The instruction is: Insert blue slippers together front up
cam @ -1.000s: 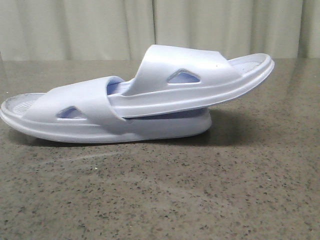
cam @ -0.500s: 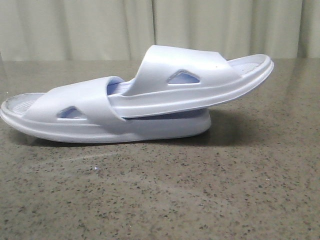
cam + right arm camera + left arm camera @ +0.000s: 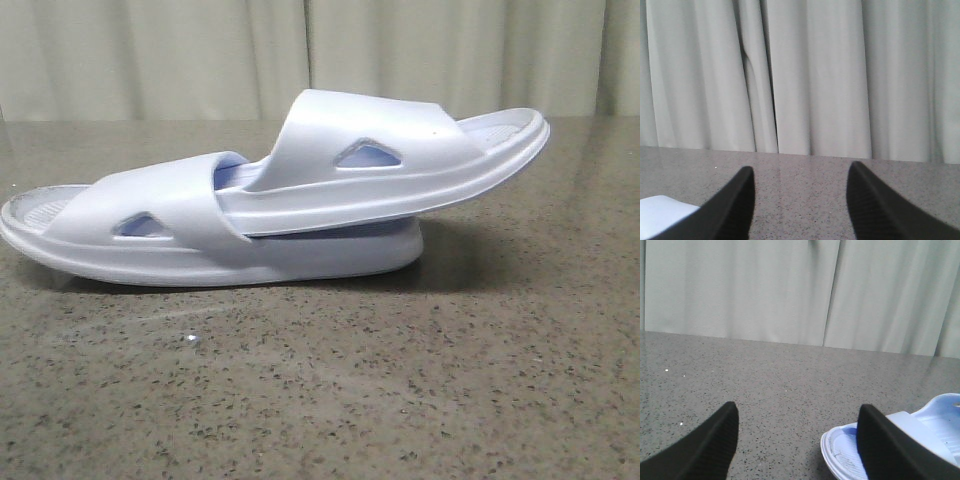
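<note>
The blue slippers [image 3: 270, 205] lie nested at the middle of the desk [image 3: 400, 380] in the front view, one pushed into the other. The lower slipper [image 3: 150, 235] rests flat on its sole, one end reaching the left edge of the picture. The upper slipper [image 3: 400, 165] has one end tucked under the lower one's strap, and its other end sticks out to the right, tilted up clear of the desk. A triangular cut-out shows in each strap, and both pale, blue-white soles face down.

The desk is a dark, grey-brown speckled stone surface, glossy enough to carry a soft reflection and a shadow under the raised end. Pale, pleated curtains [image 3: 450, 55] close off the far side of the room.

Neither arm appears in the front view. In the left wrist view, the left gripper [image 3: 797, 442] has its black, ribbed jaws spread wide with nothing between them; an end of one slipper lies on the desk just beside one finger. In the right wrist view, the right gripper [image 3: 800, 205] is likewise wide apart and holds nothing, with a pale slipper edge at the lower corner.
</note>
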Motion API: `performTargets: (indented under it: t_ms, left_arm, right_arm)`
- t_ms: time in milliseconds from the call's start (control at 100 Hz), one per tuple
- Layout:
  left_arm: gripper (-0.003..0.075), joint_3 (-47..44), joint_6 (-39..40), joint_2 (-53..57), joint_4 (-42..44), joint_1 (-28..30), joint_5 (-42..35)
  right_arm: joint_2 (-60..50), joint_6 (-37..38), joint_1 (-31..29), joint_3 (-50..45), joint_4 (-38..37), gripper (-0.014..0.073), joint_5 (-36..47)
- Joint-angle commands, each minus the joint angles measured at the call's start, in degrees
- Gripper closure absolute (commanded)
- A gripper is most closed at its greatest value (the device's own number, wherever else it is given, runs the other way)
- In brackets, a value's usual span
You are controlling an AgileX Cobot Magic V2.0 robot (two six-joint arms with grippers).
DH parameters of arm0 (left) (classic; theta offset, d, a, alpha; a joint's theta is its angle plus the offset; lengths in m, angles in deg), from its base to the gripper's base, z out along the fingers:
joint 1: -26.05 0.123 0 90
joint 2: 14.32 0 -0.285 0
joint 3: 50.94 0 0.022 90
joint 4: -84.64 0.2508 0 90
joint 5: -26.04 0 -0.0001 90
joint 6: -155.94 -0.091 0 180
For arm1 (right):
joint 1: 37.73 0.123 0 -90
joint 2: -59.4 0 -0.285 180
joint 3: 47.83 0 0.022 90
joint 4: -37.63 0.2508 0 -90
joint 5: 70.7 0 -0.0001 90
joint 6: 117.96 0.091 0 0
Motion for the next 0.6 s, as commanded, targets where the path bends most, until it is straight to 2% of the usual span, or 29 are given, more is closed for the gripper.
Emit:
performTargets:
  t_ms: [0, 100, 210, 310, 590]
  left_arm:
    - [0.0363, 1.5, 0.0, -0.5, -1.2, -0.1, 0.8]
    - [0.0466, 1.5, 0.0, -0.5, -1.2, -0.1, 0.8]
    - [0.0588, 1.5, 0.0, -0.5, -1.3, -0.1, 0.8]
    - [0.0707, 1.5, 0.0, -0.5, -1.3, -0.1, 0.9]
    - [0.0704, 1.5, 0.0, -0.5, -1.3, -0.1, 0.9]
  right_arm:
    - [0.5, -1.0, 0.3, 1.4, -0.7, 0.0407, 2.9]
    - [0.5, -1.0, 0.3, 1.4, -0.7, 0.0573, 2.9]
    - [0.5, -1.0, 0.3, 1.4, -0.7, 0.0698, 2.9]
    - [0.5, -1.0, 0.3, 1.4, -0.7, 0.0701, 2.9]
    - [0.5, -1.0, 0.3, 1.4, -0.7, 0.0701, 2.9]
